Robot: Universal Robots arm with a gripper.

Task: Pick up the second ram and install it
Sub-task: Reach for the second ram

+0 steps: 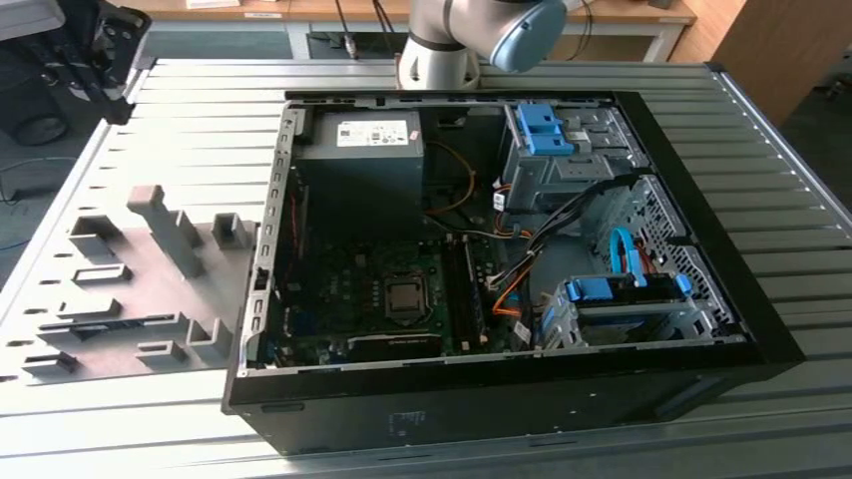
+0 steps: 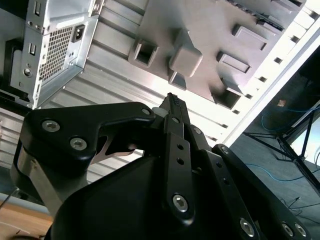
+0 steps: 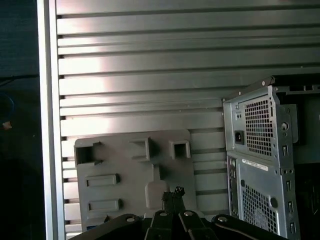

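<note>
My gripper [image 1: 96,50] hangs high over the table's far corner on the exterior view's left, well away from the open computer case [image 1: 753,329]. In both wrist views its fingertips [image 2: 172,102] [image 3: 173,194] are pressed together with nothing visible between them. They point toward the grey fixture plate [image 2: 210,30] [image 3: 125,160], which lies on the table [image 1: 134,299] beside the case. A thin dark strip [image 2: 262,12] lies along one part of that plate; I cannot tell whether it is the second ram. The memory slots [image 1: 462,289] sit beside the processor on the motherboard.
The slatted metal table [image 1: 772,180] carries the case and the plate. Grey blocks [image 1: 167,230] rise from the plate. The case's rear panel with power socket [image 3: 257,150] stands close to the plate. The arm's base [image 1: 440,50] is behind the case. The table's edge [image 3: 47,125] is near.
</note>
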